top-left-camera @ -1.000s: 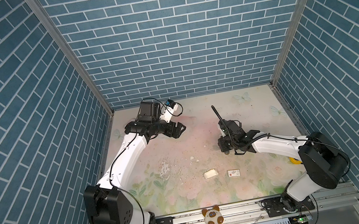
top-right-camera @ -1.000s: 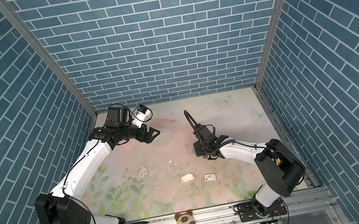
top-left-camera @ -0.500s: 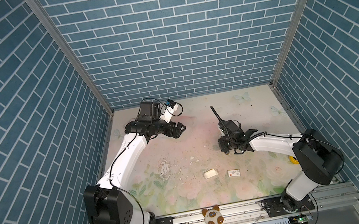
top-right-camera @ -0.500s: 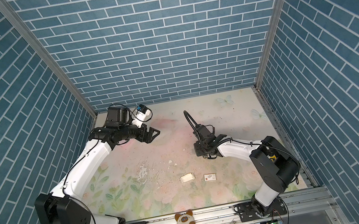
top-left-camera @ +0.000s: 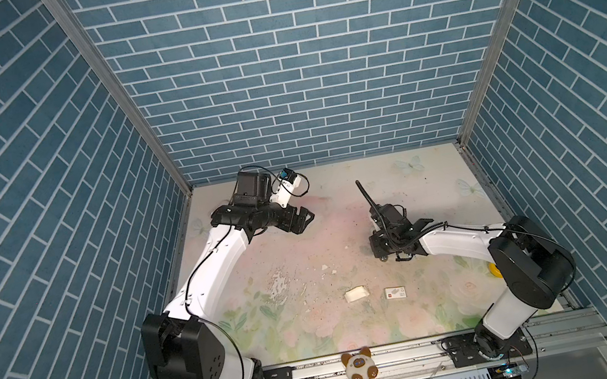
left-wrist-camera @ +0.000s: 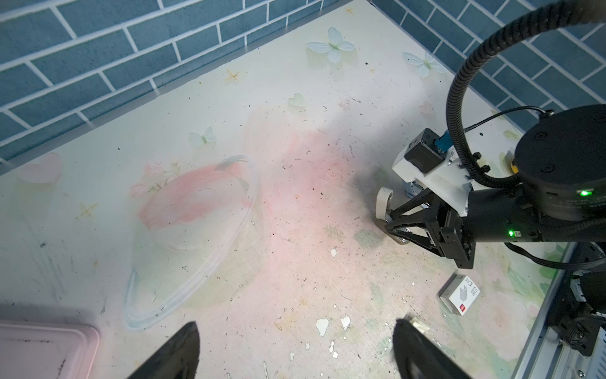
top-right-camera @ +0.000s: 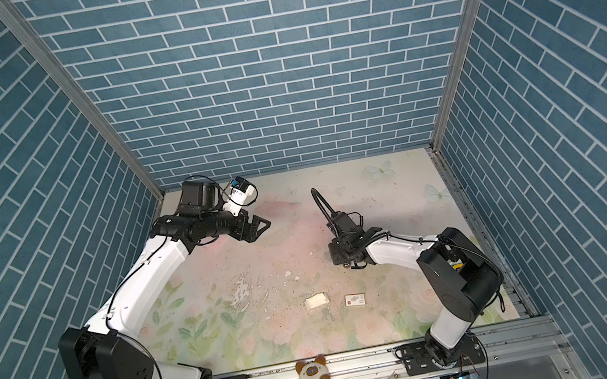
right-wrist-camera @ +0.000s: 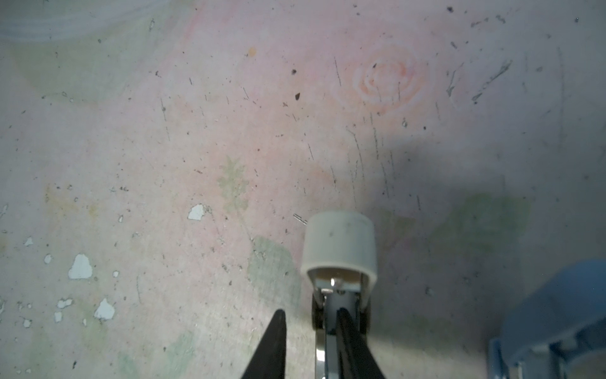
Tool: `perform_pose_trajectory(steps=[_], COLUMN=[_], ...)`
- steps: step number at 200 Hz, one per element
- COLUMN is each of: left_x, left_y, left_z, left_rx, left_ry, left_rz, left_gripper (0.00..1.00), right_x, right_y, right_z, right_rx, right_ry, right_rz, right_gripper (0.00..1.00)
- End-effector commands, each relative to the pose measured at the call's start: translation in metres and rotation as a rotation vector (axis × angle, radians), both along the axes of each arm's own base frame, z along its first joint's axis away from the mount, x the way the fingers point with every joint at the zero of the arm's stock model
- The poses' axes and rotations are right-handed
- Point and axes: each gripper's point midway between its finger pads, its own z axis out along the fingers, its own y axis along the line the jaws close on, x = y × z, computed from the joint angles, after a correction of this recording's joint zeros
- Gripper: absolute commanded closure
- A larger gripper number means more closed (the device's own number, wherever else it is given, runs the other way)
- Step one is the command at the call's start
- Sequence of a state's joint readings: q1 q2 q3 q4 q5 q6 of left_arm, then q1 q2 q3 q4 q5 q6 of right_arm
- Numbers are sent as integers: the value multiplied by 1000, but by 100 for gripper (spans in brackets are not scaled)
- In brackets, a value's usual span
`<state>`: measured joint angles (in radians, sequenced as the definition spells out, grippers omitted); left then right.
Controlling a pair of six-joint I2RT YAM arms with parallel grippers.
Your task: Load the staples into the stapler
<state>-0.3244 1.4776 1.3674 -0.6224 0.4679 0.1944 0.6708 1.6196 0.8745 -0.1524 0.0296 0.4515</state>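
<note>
In both top views the left gripper (top-left-camera: 305,222) (top-right-camera: 260,229) hangs above the far left part of the table (top-left-camera: 339,209), its fingers spread wide and empty. The right gripper (top-left-camera: 378,247) (top-right-camera: 336,254) sits low over the table, right of centre, and mostly hides the stapler beneath it. The white card tray (top-left-camera: 355,294) and its sleeve (top-left-camera: 396,293) lie side by side nearer the front edge, well apart from both grippers. The staples themselves are too small to make out.

The left wrist view shows the left gripper (left-wrist-camera: 297,322) released, with only bare table between its fingers. Across the table, the right gripper (left-wrist-camera: 392,228) reaches to the stapler (left-wrist-camera: 383,203), and the sleeve (left-wrist-camera: 459,293) lies near it.

In the right wrist view the right gripper (right-wrist-camera: 310,311) has its fingers close together with a narrow gap, at the metal rail of the stapler (right-wrist-camera: 339,249). Whether they clamp the rail cannot be told.
</note>
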Motion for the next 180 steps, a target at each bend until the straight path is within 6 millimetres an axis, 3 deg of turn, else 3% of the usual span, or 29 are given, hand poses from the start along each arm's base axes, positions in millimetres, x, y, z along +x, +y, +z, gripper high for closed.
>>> perform_pose_trajectory(steps=[1,180], left_x=[3,3], left_y=[3,2], left_z=[-5,-4], left_rx=[4,0], left_ry=[6,8], left_rz=[7,6], left_gripper=[7,7], right_x=[-1,-18], right_y=[-2,-9], right_z=[-8,-20], right_rx=[-21,-41], right_ry=[10,81], right_rz=[21,33], right_gripper=[72,73])
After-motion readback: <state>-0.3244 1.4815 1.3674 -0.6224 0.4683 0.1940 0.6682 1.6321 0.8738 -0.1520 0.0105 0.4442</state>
